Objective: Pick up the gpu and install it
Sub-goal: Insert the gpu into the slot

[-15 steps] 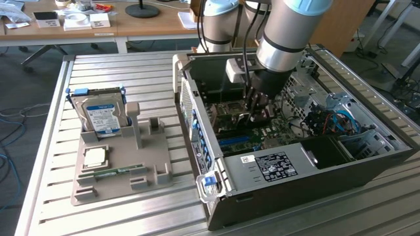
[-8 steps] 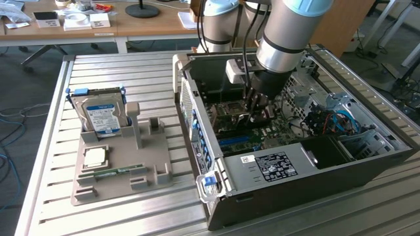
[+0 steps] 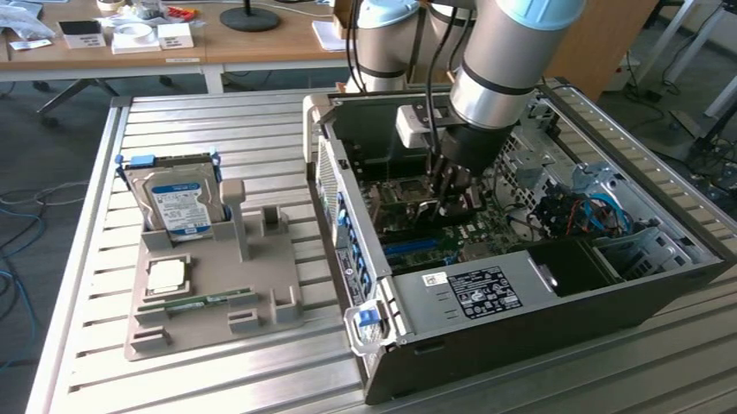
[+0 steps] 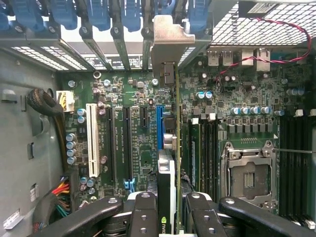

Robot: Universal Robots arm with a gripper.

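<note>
Gpu (image 4: 167, 190) pinched upright in gripper (image 4: 168, 217), down inside computer case (image 3: 553, 332), over long slots (image 4: 159, 128). Stood on edge, likely to slide straight in. Silver bracket (image 4: 170, 44) facing back wall.

— What sits on the exterior view's left?
— A grey holder (image 3: 213, 332): an upright hard drive (image 3: 175, 203) at its far end, with a processor chip (image 3: 167, 276) and a green memory stick (image 3: 196, 302) nearer.
— And right?
— An open computer case (image 3: 519, 345), its motherboard (image 4: 143, 158) showing a CPU socket (image 4: 249, 180).

Wooden desk (image 3: 219, 45) at back — grey floor (image 3: 29, 147), loose cables (image 3: 23, 203).
</note>
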